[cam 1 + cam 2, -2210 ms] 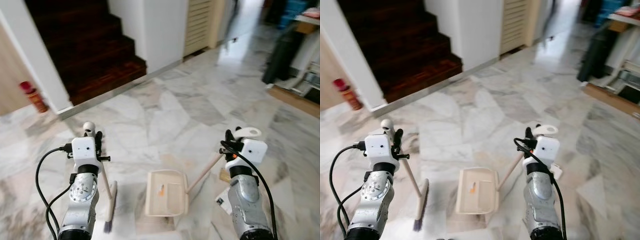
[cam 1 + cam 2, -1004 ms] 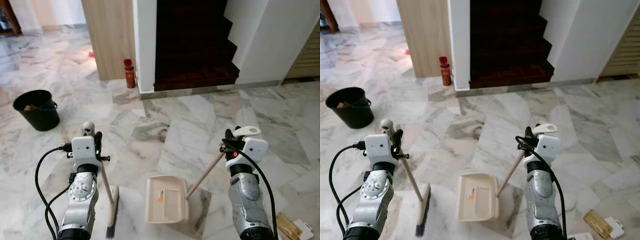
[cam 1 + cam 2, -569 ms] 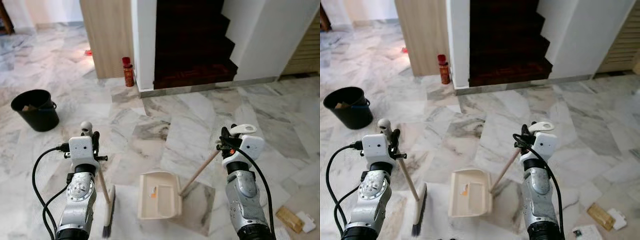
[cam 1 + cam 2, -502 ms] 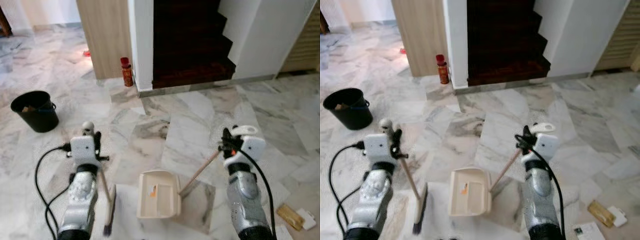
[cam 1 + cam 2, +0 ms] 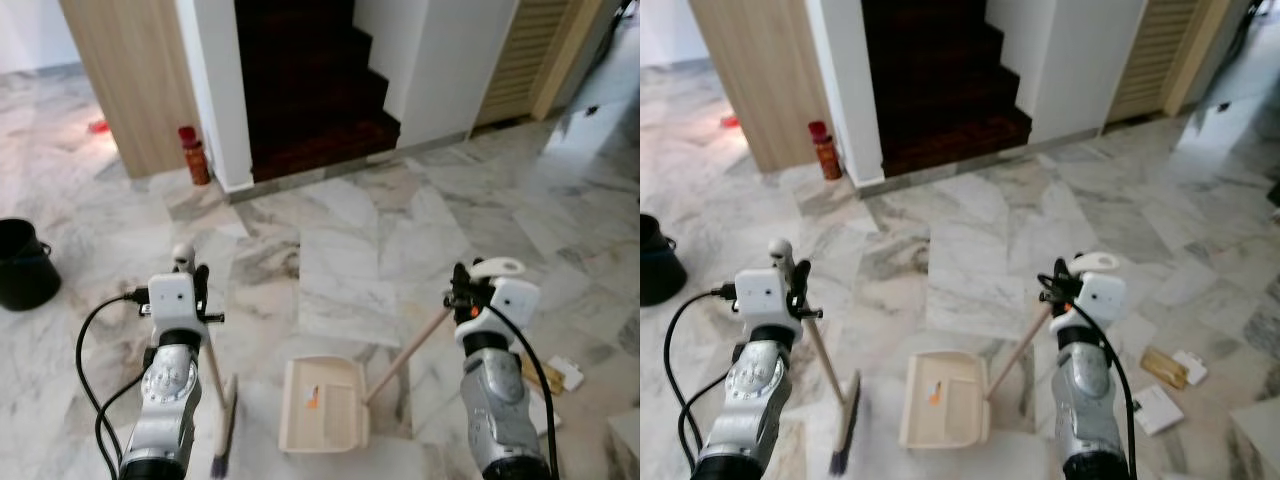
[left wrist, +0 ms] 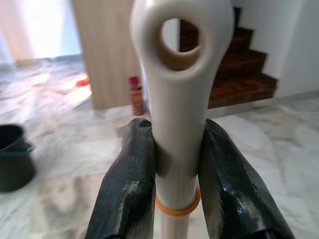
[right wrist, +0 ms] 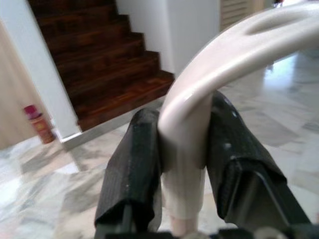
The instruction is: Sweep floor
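Marble floor (image 5: 340,270) all round, grey-veined tiles, with a dark wooden staircase (image 5: 300,90) at the far side between white walls and a wood panel. Going left to right: a black bucket (image 5: 20,265) sits at the left edge of the floor, and a small red bottle (image 5: 193,155) stands by the foot of the wall next to the stairs.

The left gripper (image 6: 169,164) is clamped tight on the broom (image 5: 222,420), both black fingers pressed against the cream handle just under its hanging loop, orange ring right below the grip. The handle slopes down and back toward me from the gripper, and the brush head rests on the floor just left of the dustpan (image 5: 322,405).

The dustpan is a cream tray lying flat on the floor between the two arms, with a little orange speck inside it. Its long stick runs up and to the right into the right gripper (image 7: 182,164), which is closed snugly round the curved top of the handle.

Off by the right edge there are a few scraps (image 5: 560,372), paper or card by the look of it. I'd guess those are the next target, and they're closer to the dustpan arm, so the brush would have to come across from the left.
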